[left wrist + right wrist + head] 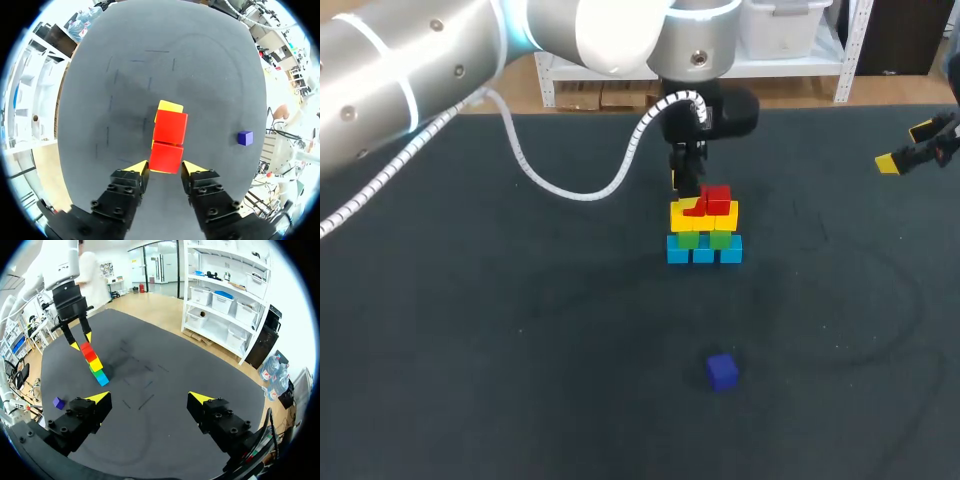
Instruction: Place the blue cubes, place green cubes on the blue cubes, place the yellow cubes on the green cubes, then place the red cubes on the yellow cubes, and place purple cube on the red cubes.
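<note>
The stack stands mid-table: a row of blue cubes [704, 251], green cubes [703, 238] on them, then yellow cubes [705, 216]. On the yellow layer lie two red cubes [717, 198]. My left gripper [688, 185] comes down from above and is shut on the left red cube [166, 157], both yellow tips against its sides. The second red cube [170, 128] lies just to the right of it. The purple cube [722, 370] sits alone nearer the front. My right gripper [905, 147] hangs open at the far right with nothing between its fingers [202, 398].
Only the dark mat [520, 330] surrounds the stack. In the right wrist view the stack [95, 362] and my left gripper [81, 341] stand far ahead, with the purple cube [59, 402] off to one side.
</note>
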### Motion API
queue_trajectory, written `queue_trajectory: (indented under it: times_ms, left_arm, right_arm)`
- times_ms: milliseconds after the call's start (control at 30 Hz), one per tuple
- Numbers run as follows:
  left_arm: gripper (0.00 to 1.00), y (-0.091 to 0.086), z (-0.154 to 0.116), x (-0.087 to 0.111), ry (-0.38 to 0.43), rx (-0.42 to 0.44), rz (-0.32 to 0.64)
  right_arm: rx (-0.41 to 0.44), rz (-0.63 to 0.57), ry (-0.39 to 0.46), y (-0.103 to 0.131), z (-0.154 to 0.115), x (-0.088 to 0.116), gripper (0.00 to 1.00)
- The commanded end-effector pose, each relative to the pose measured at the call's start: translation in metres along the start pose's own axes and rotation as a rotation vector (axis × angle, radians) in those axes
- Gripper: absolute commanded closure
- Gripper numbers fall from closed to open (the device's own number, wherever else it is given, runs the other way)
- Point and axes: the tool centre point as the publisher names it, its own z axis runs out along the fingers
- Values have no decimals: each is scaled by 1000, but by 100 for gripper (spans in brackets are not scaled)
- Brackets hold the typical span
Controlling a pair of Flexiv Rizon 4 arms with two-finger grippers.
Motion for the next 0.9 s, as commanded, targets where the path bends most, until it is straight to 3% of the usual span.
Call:
queue_trajectory:
  times_ms: [33, 100, 167, 433, 900]
  left_arm:
    - [59, -1, 0, 1, -3, -3, 0]
    - [55, -1, 0, 1, -2, -3, 0]
    - [0, -1, 0, 2, 1, -4, -7]
    - [0, -5, -8, 16, 2, -49, -74]
    - [0, -39, -15, 26, -27, -59, -35]
  right_arm:
    - [-5, -1, -2, -1, 0, 0, 0]
    - [-5, -1, -2, -1, 0, 0, 0]
    - [-5, -1, -2, -1, 0, 0, 0]
    - [-5, -1, -2, -1, 0, 0, 0]
    - [-5, -1, -2, -1, 0, 0, 0]
